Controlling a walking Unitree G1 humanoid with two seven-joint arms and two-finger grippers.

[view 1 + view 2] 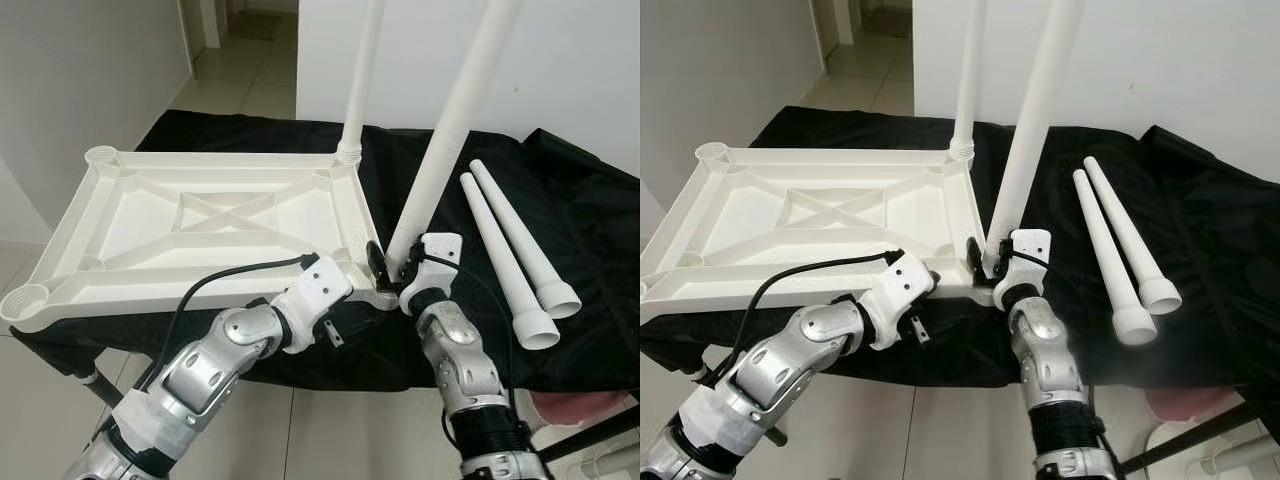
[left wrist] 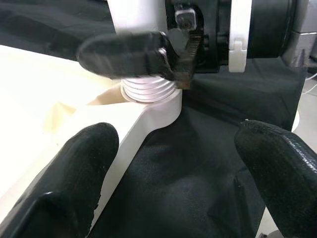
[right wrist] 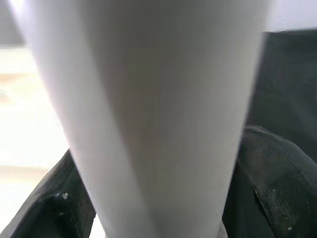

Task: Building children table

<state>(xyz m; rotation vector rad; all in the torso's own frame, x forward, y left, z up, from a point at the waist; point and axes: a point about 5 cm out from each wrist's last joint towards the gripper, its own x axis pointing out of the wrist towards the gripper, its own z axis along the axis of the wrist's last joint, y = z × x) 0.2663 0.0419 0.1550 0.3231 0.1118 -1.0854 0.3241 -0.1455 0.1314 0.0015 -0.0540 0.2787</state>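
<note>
A: Left eye view first. Where's the leg vs the grippers?

B: Right gripper [image 1: 388, 262] is clamped on the near leg [image 1: 450, 130] low down, just above the near-right corner socket of the tabletop [image 1: 150, 215]. Leg stands tilted, top leaning away to the right. In the left wrist view the leg's threaded end [image 2: 148, 89] sits at the socket [image 2: 153, 106], w/ one black finger [image 2: 124, 54] of the right gripper pressed across it just above the threads.

A: And the left gripper?

B: Left gripper [image 2: 178, 163] is spread wide, nothing between its fingers [image 2: 79, 163]. It hovers at the tabletop's near edge just beside that same corner, pointing at the socket. One finger overlaps the white rim in that view; contact, can't tell.

A: Rest of the parts?

B: Tabletop lies upside down (ribs and X-brace up) on a black cloth [image 1: 590, 230]. Far leg [image 1: 362, 70] stands upright in the far-right corner socket. Two loose legs [image 1: 515, 255] lie side by side on the cloth to the right, wide ends toward the robot, well apart from both grippers. Left-side corner sockets [image 1: 28, 298] hold nothing.
</note>
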